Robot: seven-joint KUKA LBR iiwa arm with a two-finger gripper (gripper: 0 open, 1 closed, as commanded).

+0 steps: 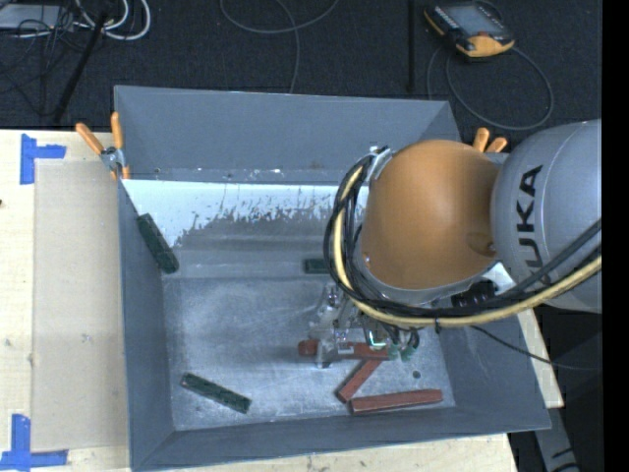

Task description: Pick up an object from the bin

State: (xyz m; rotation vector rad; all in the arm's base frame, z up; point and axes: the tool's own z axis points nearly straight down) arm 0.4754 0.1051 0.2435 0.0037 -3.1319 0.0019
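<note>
Gripper (332, 340) hung low over the grey bin's (147, 362) right floor, reddish-brown stick (356, 382) just beside it, claw's state could not be told, dark green strip (216, 393) lay well apart.

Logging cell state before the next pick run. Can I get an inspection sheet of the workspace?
Surface: bin, grey metal, floor scuffed, back wall scratched.
Job's things: red piece right beside the gripper; tilted red bar and flat red bar at front right, ends close together.
Clutter: leaning green bar against the left wall; flat green bar at front left; green piece at the back.
Grippers: gripper low in the bin, right of centre.
Cables: arm cables looped round the orange cover.
Surroundings: dark floor, floor cables, orange-black device behind the bin.
</note>
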